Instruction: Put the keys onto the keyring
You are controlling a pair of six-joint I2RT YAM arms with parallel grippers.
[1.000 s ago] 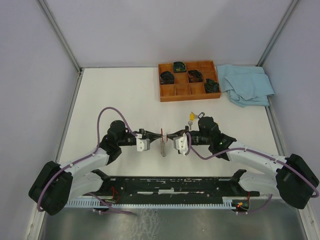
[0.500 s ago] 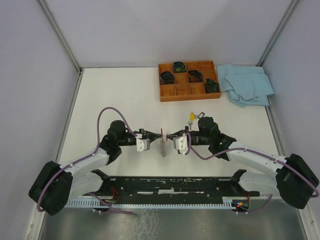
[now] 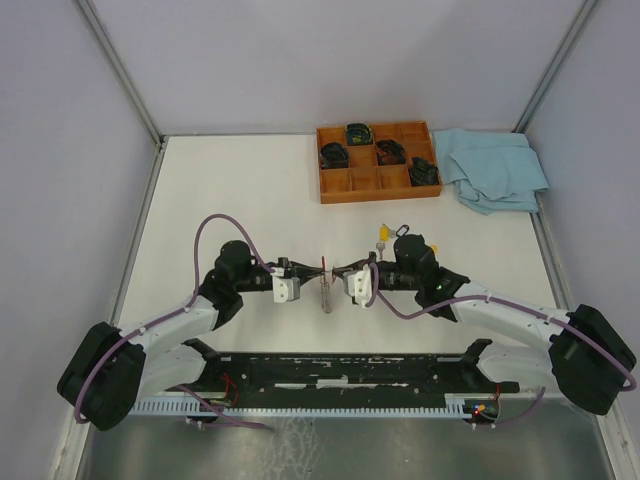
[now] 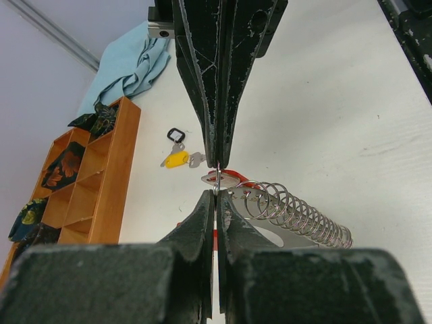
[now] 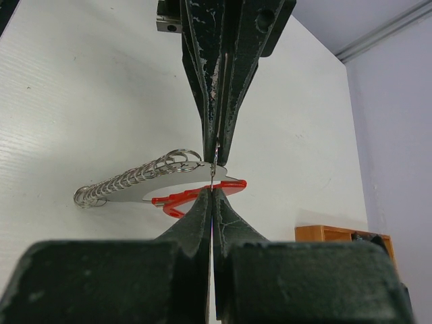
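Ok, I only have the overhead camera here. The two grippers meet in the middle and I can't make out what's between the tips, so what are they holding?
Observer: On the wrist cameras the left gripper and the right gripper are both shut on one thin silver wire, part of the keyring.
Operator: And what's just below them?
Observer: A wire coil, like a long spring, stretching away from the ring's red band.
Operator: Is anything next to the yellow key?
Observer: Yes, a plain silver key lies right beside its cap.
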